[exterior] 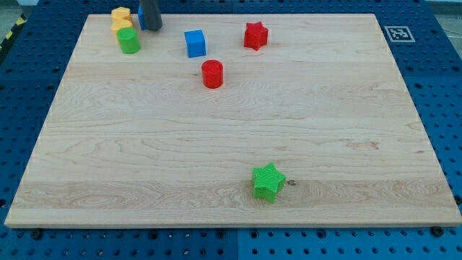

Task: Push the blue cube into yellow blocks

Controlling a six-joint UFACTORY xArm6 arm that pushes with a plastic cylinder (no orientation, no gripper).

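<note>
Camera view: one wooden surface (231, 144) on a blue pegboard, and we read it from the view's left to the view's right.
Yellow blocks: two, at the top left corner, yellow block (120, 14) above a second yellow block (123, 26), touching or nearly so; shapes unclear.
Green cylinder (130, 41): one, just below the yellow pair, touching the lower one.
Our tip (150, 27): the dark rod comes down just to the right of the yellow blocks, well left of the blue cube; a blue edge shows behind it, too hidden to name.
End effector: a bare rod, nothing to open or close, pressed against no block that we can tell.
Blue cube (195, 43): one, near the top edge, between our tip and the red star, apart from everything.
Red cylinder (212, 74): one, just below and right of the cube.
Red star (255, 35): one, to the cube's right.
Green star (268, 181): one, far off near the bottom.
Handling: we judge the cube light, rigid and ready to slide on smooth wood; it may spin if struck off-centre.
Contact: we would push its right face, squarely at mid-face, driving left.
</note>
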